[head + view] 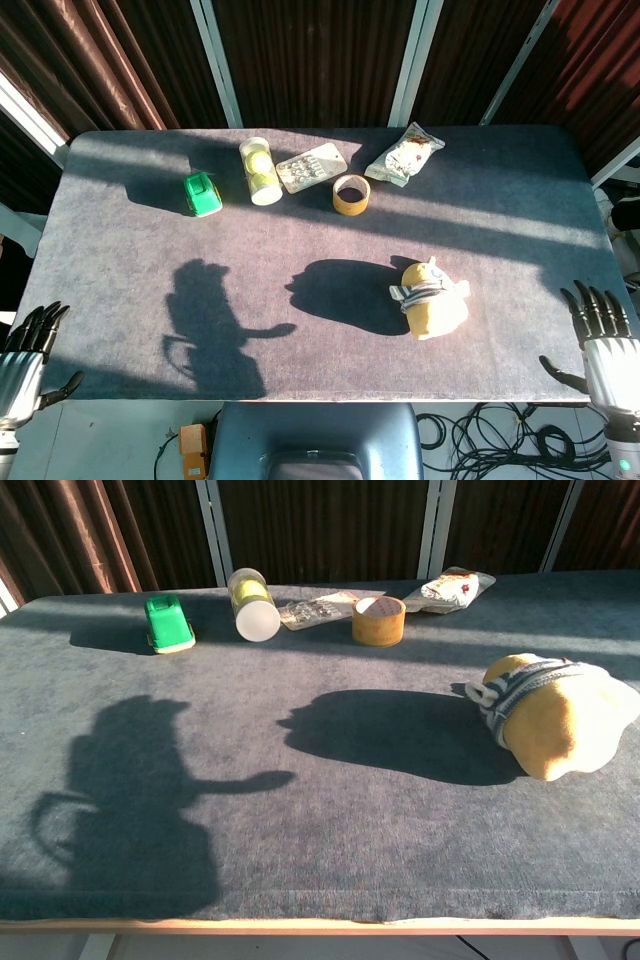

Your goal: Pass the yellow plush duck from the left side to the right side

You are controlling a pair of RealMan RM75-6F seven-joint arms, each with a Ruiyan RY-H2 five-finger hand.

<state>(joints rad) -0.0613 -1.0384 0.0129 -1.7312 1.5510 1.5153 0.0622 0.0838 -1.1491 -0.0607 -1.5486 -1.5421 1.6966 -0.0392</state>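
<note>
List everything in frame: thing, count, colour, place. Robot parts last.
plush duck: 1, yellow with a striped band, lying on the table's right half, nothing touching it
toy car: 1, green, far left of the table
clear tube: 1, transparent with yellow-green balls inside, lying right of the toy car
blister pack: 1, pale and clear, lying flat beside the clear tube
tape roll: 1, tan, back centre
snack packet: 1, white with a dark print, back right
table: 1, grey cloth top, partly sunlit
left hand: 1, black and silver, off the near left corner, fingers apart, holding nothing
right hand: 1, black and silver, off the near right corner, fingers apart, holding nothing
</note>
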